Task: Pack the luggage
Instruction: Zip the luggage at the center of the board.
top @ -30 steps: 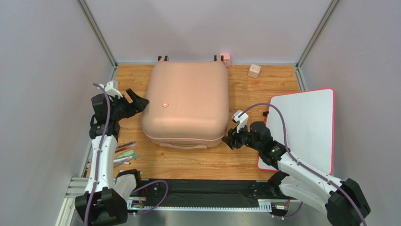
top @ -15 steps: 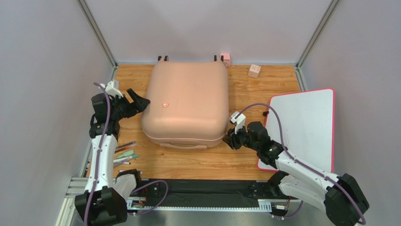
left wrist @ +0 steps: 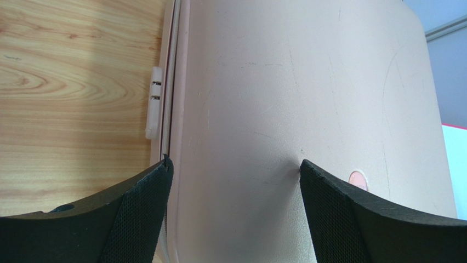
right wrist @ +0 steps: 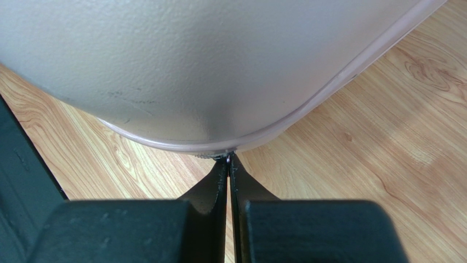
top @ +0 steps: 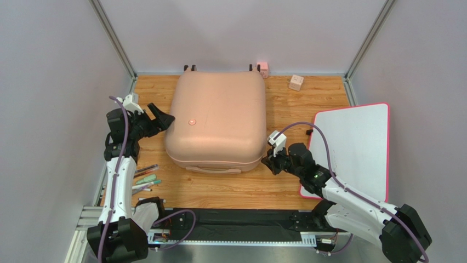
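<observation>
- Pale wood-grain tabletop (top: 230, 189) carries the closed pale pink hard-shell luggage (top: 216, 118), lying flat toward 12 o'clock
- Left gripper (left wrist: 233, 167), spread wide, straddles its 9 o'clock edge, likely to steady it
- Right gripper (right wrist: 228, 159), clenched, noses the seam at its 5 o'clock corner; whether it pinches a zipper tab I cannot tell
- Round emblem (top: 192, 122) shows no readable writing

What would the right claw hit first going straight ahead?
The suitcase: the shut right claw points at its rounded corner, with the tips about at the seam. Whether they already touch is unclear.
</observation>
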Robot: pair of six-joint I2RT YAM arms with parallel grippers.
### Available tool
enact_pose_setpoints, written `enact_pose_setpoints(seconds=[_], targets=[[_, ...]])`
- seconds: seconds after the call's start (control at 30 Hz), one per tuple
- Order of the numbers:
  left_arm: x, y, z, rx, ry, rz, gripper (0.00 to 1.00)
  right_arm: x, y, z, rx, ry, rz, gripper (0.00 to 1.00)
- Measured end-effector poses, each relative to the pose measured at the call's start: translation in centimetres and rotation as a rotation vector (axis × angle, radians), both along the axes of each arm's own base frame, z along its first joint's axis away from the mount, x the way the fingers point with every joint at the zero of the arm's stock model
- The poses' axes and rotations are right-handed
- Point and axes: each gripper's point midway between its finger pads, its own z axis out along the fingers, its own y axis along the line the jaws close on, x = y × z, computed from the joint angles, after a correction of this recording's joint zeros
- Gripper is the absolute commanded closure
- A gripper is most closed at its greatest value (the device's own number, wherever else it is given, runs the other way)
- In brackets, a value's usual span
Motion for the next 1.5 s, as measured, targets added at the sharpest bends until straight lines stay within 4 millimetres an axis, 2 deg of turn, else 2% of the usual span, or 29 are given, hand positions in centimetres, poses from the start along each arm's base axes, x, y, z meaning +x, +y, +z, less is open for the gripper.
enact_pose_setpoints(seconds=[0.5,0.8,1.5], targets=[[0.7,0.3,-0.1,0.001,0.007,0.014,0.09,-1.6,0.6,0.7,-0.037,-0.101,-0.044,1.0],[1.0,0.6,0.0,0.007,-0.002,0.029,0.09,-3.0,2.4,0.0,-0.073,-0.104,-0.036,1.0],[1.3,0.5,-0.1,-0.006,-0.001,0.026,0.09,-5.5,5.9,0.3,-0.104,-0.076,-0.041,1.0]])
